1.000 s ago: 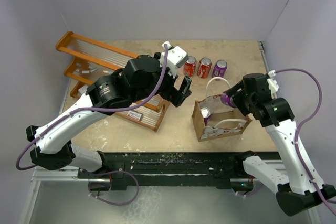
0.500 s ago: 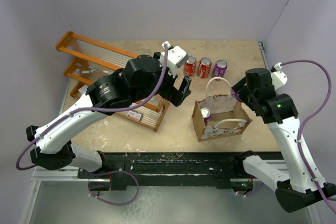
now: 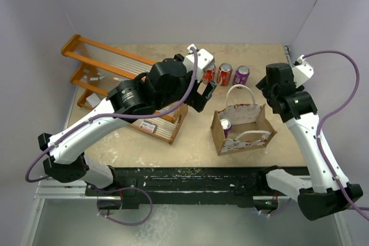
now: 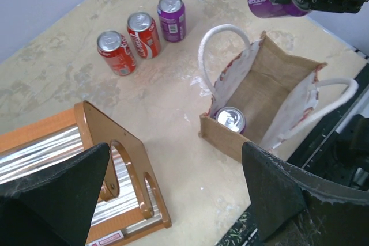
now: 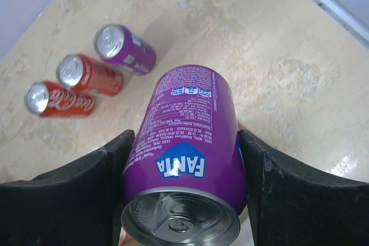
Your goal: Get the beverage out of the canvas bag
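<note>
The beige table (image 3: 190, 142) fills the middle of the overhead view. An orange wooden rack (image 3: 104, 61) lies on it at the upper left. The canvas bag (image 3: 248, 113) stands upright and open, right of centre and low in that view, with its white handles up.

The left gripper (image 4: 173, 159) hangs to the left of the bag, with its jaws spread wide and nothing between them. The right gripper (image 5: 184, 200) is at the upper right, and its jaws are closed on a purple Fanta can (image 5: 184, 125). This can is clear of the bag, above its far right corner.

Inside the bag, at its left end, stands one silver-topped can (image 4: 230, 119). Three more cans stand in a row at the upper middle of the table: two red cans (image 4: 114, 52) (image 4: 143, 34) and one purple can (image 4: 171, 16).
</note>
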